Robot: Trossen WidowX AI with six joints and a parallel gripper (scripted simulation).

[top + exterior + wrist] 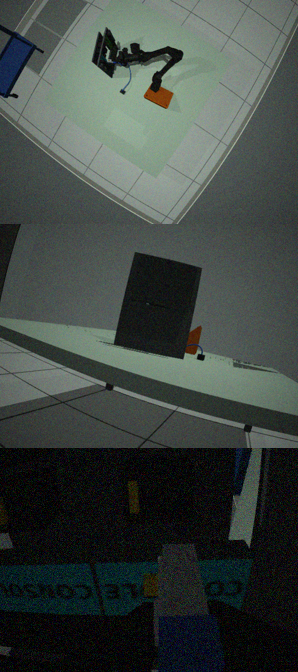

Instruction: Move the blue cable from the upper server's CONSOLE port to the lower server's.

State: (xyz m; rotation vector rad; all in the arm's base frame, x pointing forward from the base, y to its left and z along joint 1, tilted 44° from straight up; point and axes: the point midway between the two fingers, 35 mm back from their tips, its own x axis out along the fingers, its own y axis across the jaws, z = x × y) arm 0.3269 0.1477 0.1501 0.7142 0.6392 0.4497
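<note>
The gripper (113,59) (180,611) clamps the plug (113,62) (181,580) (tab squeezed, presumably) to keep it steerable at the CONSOLE label (225,589).

Pale green tabletop (127,130) (149,368) | orange base plate (162,98) (194,341) | black block (122,92) (200,357) at blue cable's end (130,74) (198,346)

The bent arm (171,54) reaches out, its gripper (114,60) (180,611) closed on something.
</note>
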